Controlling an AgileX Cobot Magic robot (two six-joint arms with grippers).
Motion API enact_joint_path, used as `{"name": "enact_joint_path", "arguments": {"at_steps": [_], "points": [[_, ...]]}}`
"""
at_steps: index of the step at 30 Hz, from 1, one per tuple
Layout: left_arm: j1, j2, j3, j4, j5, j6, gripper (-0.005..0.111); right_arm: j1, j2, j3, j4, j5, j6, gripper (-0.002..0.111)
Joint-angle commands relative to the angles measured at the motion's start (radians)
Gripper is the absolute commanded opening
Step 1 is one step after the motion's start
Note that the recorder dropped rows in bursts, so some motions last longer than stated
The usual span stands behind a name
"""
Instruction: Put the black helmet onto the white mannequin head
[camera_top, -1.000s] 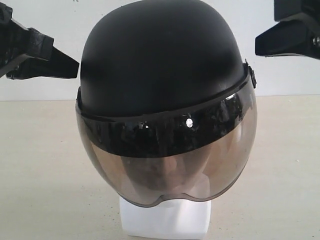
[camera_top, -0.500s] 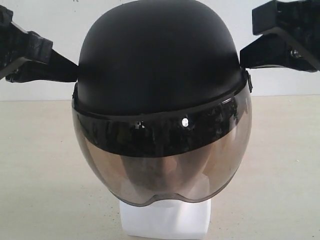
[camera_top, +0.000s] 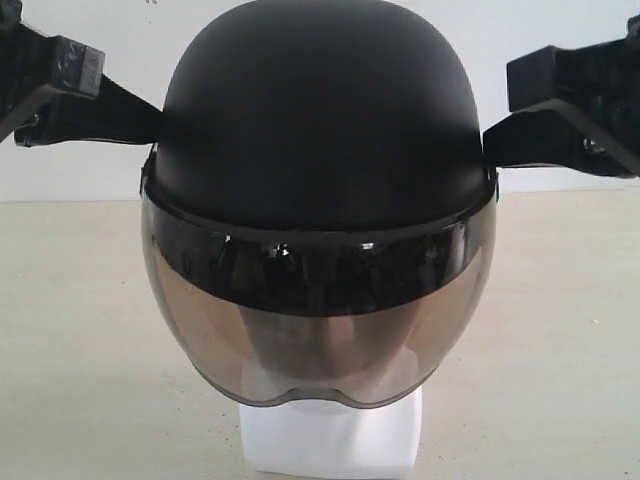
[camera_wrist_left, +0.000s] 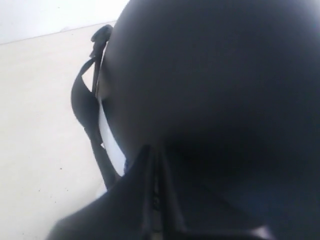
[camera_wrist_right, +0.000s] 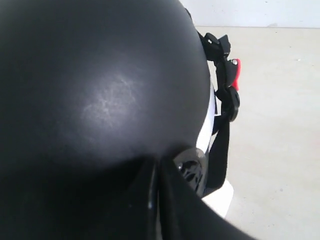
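Already the black helmet (camera_top: 315, 110) sits on the white mannequin head (camera_top: 330, 440). Both are closed and empty: left end effector (camera_top: 148, 120) touches its shell at nine o'clock, right end effector (camera_top: 494, 148) at three; press evenly, level.

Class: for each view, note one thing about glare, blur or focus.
Exterior view: sharp; reflections streak the black helmet's visor. Left wrist view: helmet shell and left end effector soft, out of focus. Right wrist view: dull sheen patch on the shell; red buckle crisp.
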Motion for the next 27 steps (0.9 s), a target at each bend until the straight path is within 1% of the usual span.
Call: {"name": "enact_joint_path", "arguments": {"at_steps": [1,10,18,27], "points": [[-0.003,0.003,-0.022,-0.008,0.025,0.001,0.004,0.001,0.009,0.022,-0.038,0.046,-0.003,0.0],[-0.003,0.001,-0.028,0.003,0.046,0.001,0.004,0.001,0.009,0.022,-0.031,0.037,0.006,0.0],[-0.003,0.005,-0.028,0.066,0.039,0.001,0.004,0.001,-0.004,0.022,-0.006,0.043,0.014,0.0],[-0.003,0.041,-0.028,0.06,0.024,0.001,0.004,0.001,-0.03,0.022,0.014,0.062,0.015,0.0]]}}
